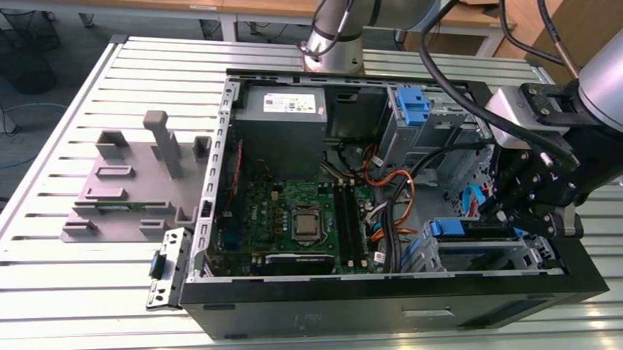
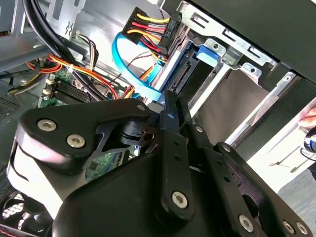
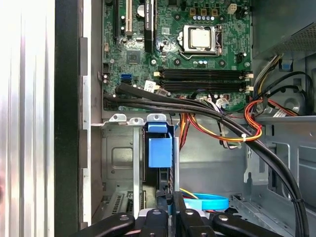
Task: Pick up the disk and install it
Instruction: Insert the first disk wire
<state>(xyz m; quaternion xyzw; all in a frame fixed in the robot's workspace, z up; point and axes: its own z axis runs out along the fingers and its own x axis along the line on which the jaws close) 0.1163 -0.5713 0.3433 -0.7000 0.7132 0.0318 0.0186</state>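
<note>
A grey fixture (image 1: 127, 189) stands near the table's (image 1: 58, 292) left edge. The disk (image 1: 454, 227) already sits in the bay at the case's (image 1: 389, 310) near corner, on the exterior view's right, so pickup looks done. The hand (image 1: 526, 222) hangs over it, fingers closed on nothing. Whether they touch the disk, and whether it is fully seated, is hidden.

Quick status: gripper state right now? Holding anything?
One gripper: shut, nothing visibly held, right by the disk sitting in the drive bay.
</note>
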